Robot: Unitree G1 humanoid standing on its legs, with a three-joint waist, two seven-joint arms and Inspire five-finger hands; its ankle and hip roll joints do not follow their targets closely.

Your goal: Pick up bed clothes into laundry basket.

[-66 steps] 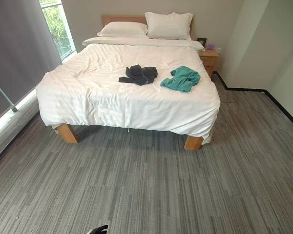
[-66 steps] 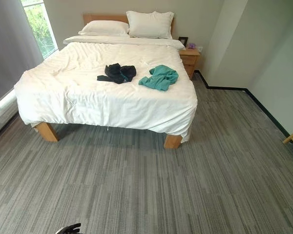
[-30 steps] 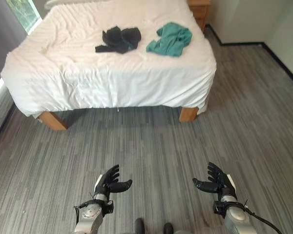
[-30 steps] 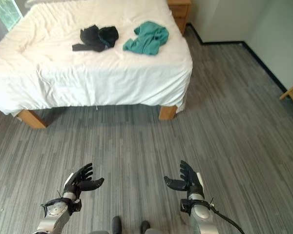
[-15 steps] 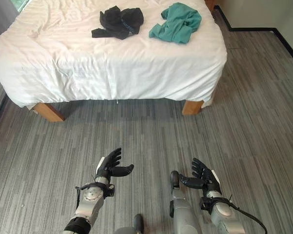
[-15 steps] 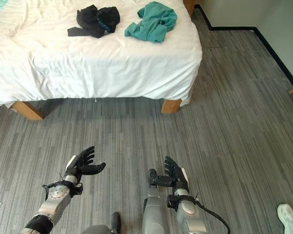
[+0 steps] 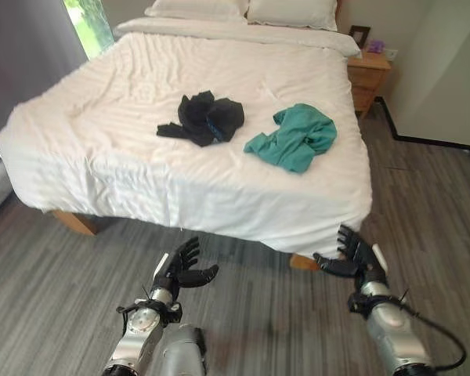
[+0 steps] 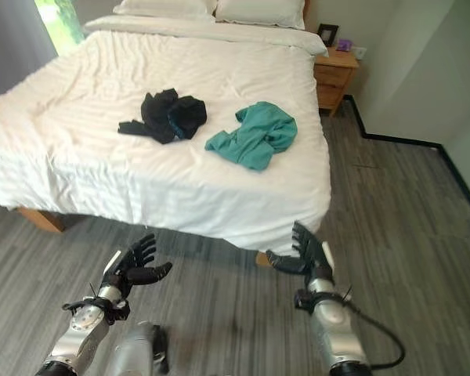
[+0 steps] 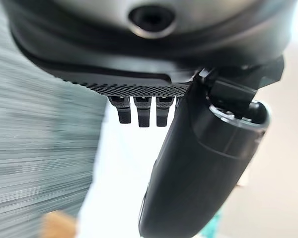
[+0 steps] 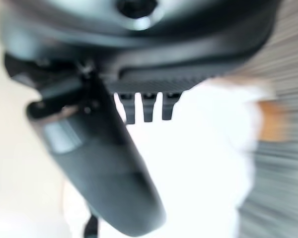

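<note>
Two garments lie on the white bed (image 7: 125,180): a crumpled black one (image 7: 206,118) near the middle and a teal one (image 7: 294,138) to its right, close to the bed's right side. My left hand (image 7: 176,273) hovers over the floor in front of the bed's foot, fingers spread, holding nothing. My right hand (image 7: 352,256) is raised by the bed's near right corner, also open and empty. Both hands are well short of the clothes. In each wrist view, the left hand (image 9: 188,163) and the right hand (image 10: 104,163) show straight fingers with the bed beyond.
Two pillows (image 7: 251,11) rest at the headboard. A wooden nightstand (image 7: 368,74) stands at the bed's far right. A window (image 7: 86,19) and grey curtain (image 7: 23,63) line the left. Grey striped carpet (image 7: 47,290) surrounds the bed; its wooden leg (image 7: 74,223) shows at the left.
The camera has tilted up and come closer to the bed, so the bed now looms larger. Both hands have lifted forward toward the bed's foot, still open.
</note>
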